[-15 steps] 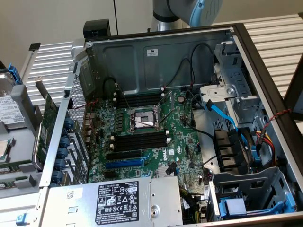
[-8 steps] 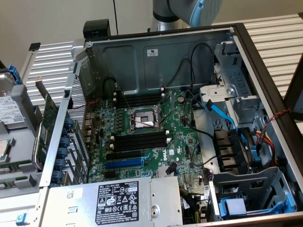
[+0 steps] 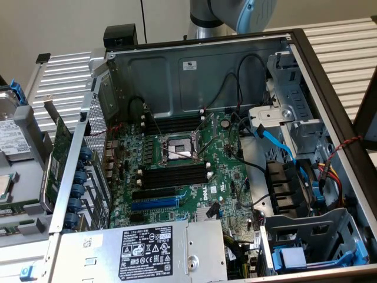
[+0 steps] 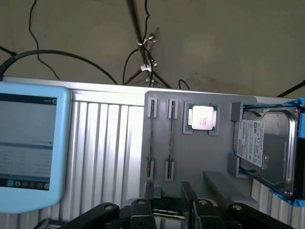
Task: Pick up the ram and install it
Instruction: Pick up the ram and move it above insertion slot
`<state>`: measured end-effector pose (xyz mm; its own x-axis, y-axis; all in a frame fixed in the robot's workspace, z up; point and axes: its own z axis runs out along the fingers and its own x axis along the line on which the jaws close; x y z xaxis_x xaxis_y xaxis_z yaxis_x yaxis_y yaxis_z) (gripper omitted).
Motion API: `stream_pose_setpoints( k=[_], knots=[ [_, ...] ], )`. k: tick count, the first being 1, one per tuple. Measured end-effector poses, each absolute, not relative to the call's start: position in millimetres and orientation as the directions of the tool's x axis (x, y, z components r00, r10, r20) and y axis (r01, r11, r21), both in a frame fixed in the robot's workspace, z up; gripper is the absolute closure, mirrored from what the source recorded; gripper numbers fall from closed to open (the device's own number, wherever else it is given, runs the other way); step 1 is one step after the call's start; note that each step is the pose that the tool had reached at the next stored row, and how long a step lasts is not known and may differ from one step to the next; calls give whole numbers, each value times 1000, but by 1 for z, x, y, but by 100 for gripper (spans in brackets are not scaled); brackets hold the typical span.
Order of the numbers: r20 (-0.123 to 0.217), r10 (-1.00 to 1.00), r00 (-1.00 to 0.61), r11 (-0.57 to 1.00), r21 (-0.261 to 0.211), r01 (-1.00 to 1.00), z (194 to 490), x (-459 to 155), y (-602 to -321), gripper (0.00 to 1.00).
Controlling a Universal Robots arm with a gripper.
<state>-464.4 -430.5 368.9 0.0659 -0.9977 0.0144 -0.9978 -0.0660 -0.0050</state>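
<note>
- The gripper [image 4: 167, 191] sits at the near edge of the wrist view, facing the grey tray [image 4: 190, 157]; I cannot tell whether it is gripping anything
- On the tray, 2 thin strips run between small clips; the ram [image 4: 170, 138] seems to be 1 of these, standing on edge, though it is too thin to be sure
- Just beside the strips lies a square chip [image 4: 202, 117], and next to that a hard drive [image 4: 264, 143] in a blue frame
- On the other side of the strips, a pale blue tablet [image 4: 28, 148] sits by the ribbed table [image 4: 109, 143]
- Beyond the table, a tripod [image 4: 145, 57] stands among loose cables on the floor
- In the exterior view the open computer case [image 3: 177, 71] lies on its side, with the power supply [image 3: 147, 247] nearest
- Past it is the motherboard [image 3: 194, 188], where 2 banks of long black slots [image 3: 174, 175] flank the socket [image 3: 179, 147]
- The arm [image 3: 230, 15] rises behind the case's far wall, well apart from the motherboard
</note>
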Motion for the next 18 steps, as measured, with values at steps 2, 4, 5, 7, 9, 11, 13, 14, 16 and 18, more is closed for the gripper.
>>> stream_pose_setpoints(
  k=[2, 4, 5, 7, 9, 11, 13, 14, 16, 18],
  knots=[
    [14, -998, 66, -66, -5, -998, 365, -464, -432, 64],
    [14, -998, 66, -66, -5, -998, 362, -464, -433, 64],
    [14, -998, 66, -66, -5, -998, 360, -464, -434, 64],
    [14, -998, 66, -66, -5, -998, 356, -464, -438, 64],
    [12, -998, 66, -66, -5, -998, 352, -464, -443, 64],
    [11, -998, 66, -66, -5, -998, 349, -464, -448, 64],
    [10, -998, 66, -66, -5, -998, 345, -463, -449, 64],
    [8, -998, 66, -66, -5, -998, 344, -462, -449, 64],
    [6, -998, 65, -65, -5, -998, 340, -460, -449, 64],
    [4, -998, 65, -65, -4, -998, 337, -459, -449, 64]
  ],
)
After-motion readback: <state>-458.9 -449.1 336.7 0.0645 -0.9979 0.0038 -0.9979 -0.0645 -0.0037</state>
